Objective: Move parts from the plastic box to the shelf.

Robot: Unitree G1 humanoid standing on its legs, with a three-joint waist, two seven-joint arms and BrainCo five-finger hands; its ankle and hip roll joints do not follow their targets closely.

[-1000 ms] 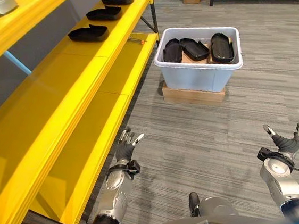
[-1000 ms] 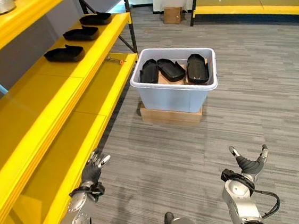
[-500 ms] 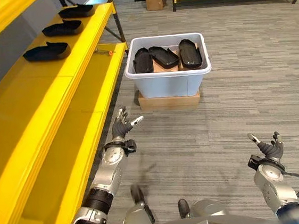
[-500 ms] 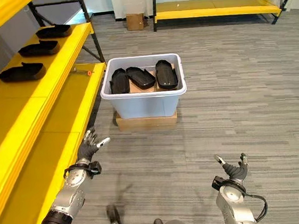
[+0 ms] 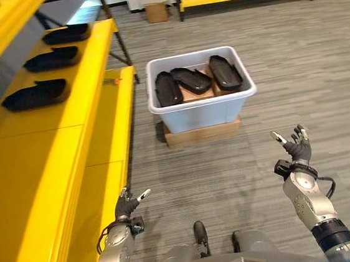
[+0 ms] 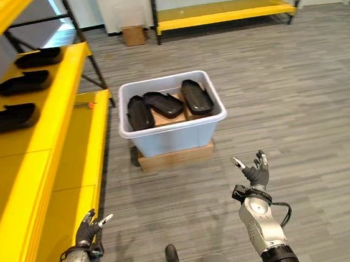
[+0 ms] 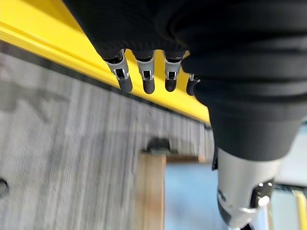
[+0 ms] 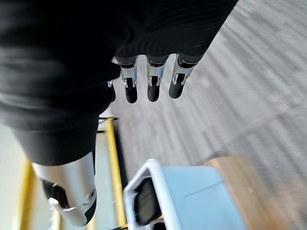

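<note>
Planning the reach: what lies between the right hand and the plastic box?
Bare grey floor, seen in both eye views. The open right hand hangs short of the plastic box, which sits on a flat cardboard box.

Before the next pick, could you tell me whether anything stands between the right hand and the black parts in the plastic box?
Nothing visible does. The right hand is open over bare floor, and the plastic box is open-topped, with the three black parts lying exposed inside.

Three black parts (image 5: 193,80) in plastic box (image 5: 204,111) — three more on shelf (image 5: 68,126).
</note>
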